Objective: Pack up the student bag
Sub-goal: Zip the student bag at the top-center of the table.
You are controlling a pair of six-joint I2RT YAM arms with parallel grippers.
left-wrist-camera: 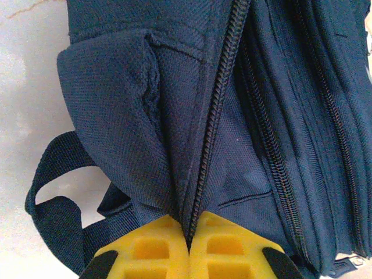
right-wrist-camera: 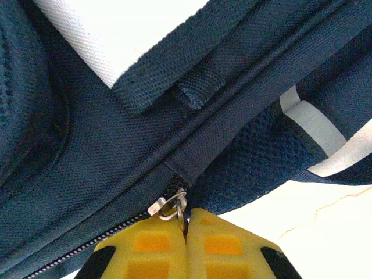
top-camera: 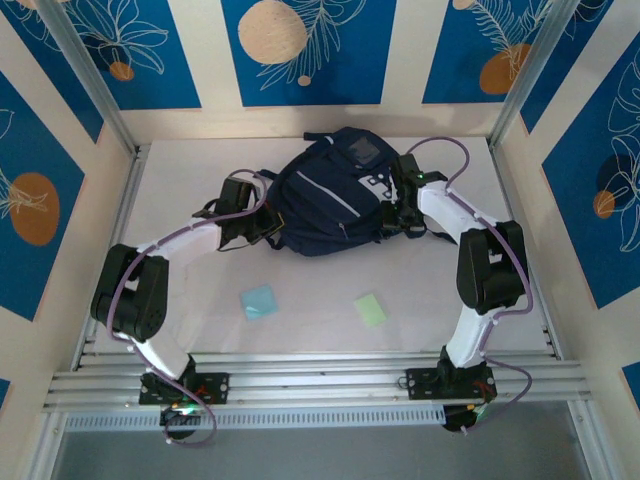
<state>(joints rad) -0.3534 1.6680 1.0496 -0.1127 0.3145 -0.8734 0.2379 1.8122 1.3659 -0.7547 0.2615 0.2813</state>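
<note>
Your student bag (top-camera: 325,205) lies at the back middle of the counter (top-camera: 300,340), with one arm on each side of it. It is a soft cloth bag. It looks floppy, so it will bend and slide if you tug it, not move as one hard piece. It is big, so I think it is heavier than the little blue pad (top-camera: 259,301) and green pad (top-camera: 370,309), which lie apart from it, nearer to the arm bases. The cloth is rough, so it should not slip out of a tight pinch.

Good spots to hold are the small, firm bits: the zip pull (right-wrist-camera: 168,204), the cloth edge beside the zip (left-wrist-camera: 212,133), or a strap (left-wrist-camera: 55,197).

Your left fingers (left-wrist-camera: 174,247) are pressed together. They pinch a fold of the bag's cloth right at the zip line. Your right fingers (right-wrist-camera: 174,247) are pressed together too, clamped on the metal zip pull at the end of its zip.

Both arms reach forward and bend inward at the elbow. The two wrists point at the bag from its left and right sides, low near the counter. I think one side can hold the bag in place while the other drags the zip. Pull slowly, because the soft cloth may bunch up and jam the zip.
</note>
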